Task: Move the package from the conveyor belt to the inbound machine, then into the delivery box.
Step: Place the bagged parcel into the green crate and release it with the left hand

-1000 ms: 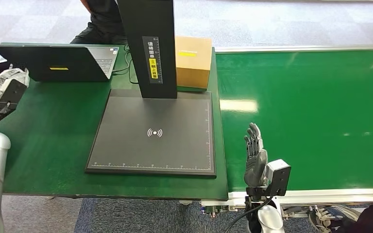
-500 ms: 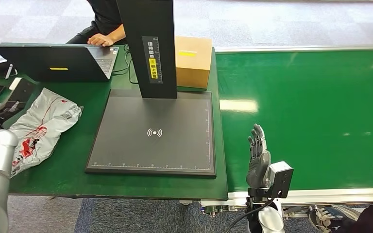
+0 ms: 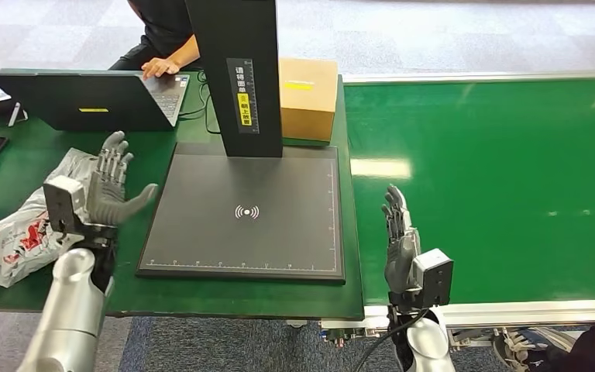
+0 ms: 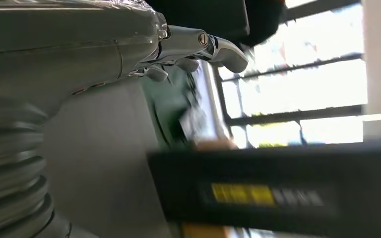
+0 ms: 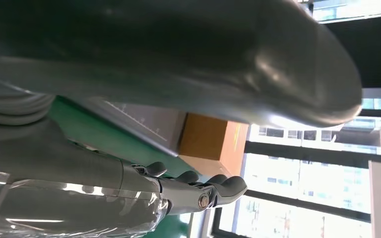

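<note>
The package (image 3: 23, 232), a crumpled white bag with red print, lies on the green worktop (image 3: 124, 287) at its left edge, just beside my left hand (image 3: 112, 186), which hovers with fingers apart, holding nothing. The black inbound machine (image 3: 244, 209) sits to its right. My right hand (image 3: 399, 240) stands upright over the conveyor belt (image 3: 496, 170), fingers straight, empty.

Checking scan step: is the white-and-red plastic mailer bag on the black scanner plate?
No, the white-and-red plastic mailer bag lies on the green table left of the black scanner plate.
</note>
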Action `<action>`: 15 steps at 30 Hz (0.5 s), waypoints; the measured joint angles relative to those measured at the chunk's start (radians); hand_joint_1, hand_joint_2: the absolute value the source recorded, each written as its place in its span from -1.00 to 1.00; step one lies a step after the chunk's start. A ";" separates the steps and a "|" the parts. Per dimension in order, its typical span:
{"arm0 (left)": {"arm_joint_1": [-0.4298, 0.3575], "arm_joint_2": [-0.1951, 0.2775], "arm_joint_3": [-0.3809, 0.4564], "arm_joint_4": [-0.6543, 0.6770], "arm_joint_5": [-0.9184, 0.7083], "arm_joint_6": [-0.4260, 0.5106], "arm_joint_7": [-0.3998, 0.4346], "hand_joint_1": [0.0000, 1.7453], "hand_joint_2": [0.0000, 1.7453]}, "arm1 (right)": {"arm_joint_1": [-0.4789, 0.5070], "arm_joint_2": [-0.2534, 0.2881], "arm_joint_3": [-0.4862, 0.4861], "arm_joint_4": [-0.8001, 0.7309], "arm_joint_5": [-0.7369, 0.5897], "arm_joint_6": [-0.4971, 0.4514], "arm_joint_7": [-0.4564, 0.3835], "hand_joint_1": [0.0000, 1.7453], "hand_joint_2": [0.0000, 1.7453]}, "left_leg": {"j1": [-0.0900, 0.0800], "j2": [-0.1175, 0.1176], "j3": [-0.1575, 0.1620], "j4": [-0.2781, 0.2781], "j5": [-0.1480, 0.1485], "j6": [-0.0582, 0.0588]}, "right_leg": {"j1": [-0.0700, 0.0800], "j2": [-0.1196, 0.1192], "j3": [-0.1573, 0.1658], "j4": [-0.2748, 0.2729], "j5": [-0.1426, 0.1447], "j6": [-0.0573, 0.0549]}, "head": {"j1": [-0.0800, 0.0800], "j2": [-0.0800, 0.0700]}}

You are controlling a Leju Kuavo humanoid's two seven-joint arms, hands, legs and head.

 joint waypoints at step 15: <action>0.263 -0.132 -0.154 -0.278 0.202 -0.177 -0.001 -1.00 1.00 | -0.064 -0.001 0.043 0.016 0.028 0.034 0.059 -1.00 1.00 | 0.000 0.000 0.000 0.000 0.000 0.000 | 0.000 0.000 0.000 0.000 0.000 0.000 | 0.000 0.000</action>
